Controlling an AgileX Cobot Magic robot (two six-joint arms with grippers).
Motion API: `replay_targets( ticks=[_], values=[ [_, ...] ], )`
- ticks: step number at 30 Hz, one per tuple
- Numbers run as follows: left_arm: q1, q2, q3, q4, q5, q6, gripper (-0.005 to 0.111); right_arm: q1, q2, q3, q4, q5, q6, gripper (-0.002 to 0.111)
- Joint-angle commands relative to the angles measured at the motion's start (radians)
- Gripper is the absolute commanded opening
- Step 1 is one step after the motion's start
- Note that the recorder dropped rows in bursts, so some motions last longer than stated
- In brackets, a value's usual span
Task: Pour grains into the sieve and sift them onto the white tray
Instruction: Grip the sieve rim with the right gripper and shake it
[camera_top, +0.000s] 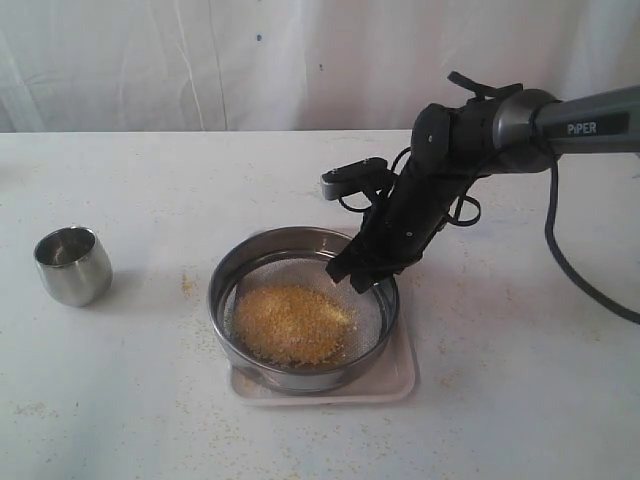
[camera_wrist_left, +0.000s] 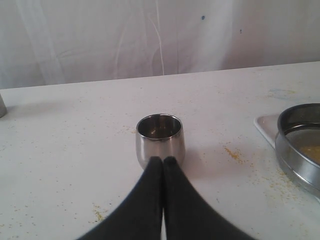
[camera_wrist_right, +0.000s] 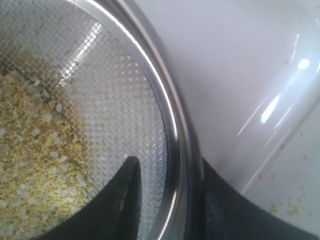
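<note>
The sieve (camera_top: 225, 280) sits on the white tray (camera_top: 400, 380), with a heap of golden and white grains (camera_top: 293, 322) on its mesh. My right gripper (camera_top: 362, 272) is at the sieve's far right rim. In the right wrist view the sieve's rim (camera_wrist_right: 170, 115) runs between the open fingers of that gripper (camera_wrist_right: 169, 162): one finger is over the mesh with a gap to the rim, near the grains (camera_wrist_right: 35, 165), and the other is outside over the tray (camera_wrist_right: 240, 75). My left gripper (camera_wrist_left: 163, 160) is shut and empty, held above the table, well back from the steel cup (camera_wrist_left: 160, 140).
The small steel cup (camera_top: 73, 265) stands upright at the left of the table. Spilled yellow granules (camera_top: 187, 285) lie between cup and sieve. A white curtain hangs behind the table. The left arm is out of the exterior view.
</note>
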Motion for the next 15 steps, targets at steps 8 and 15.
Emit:
replay_targets(
  ticks=[8,15],
  values=[
    [0.005,-0.004,0.004,0.003,-0.001,0.000,0.000,0.002,-0.003,-0.003,-0.006,0.017,-0.001,0.014],
    [0.005,-0.004,0.004,0.003,-0.001,0.000,0.000,0.002,-0.007,-0.055,-0.013,0.083,0.037,0.000]
  ],
)
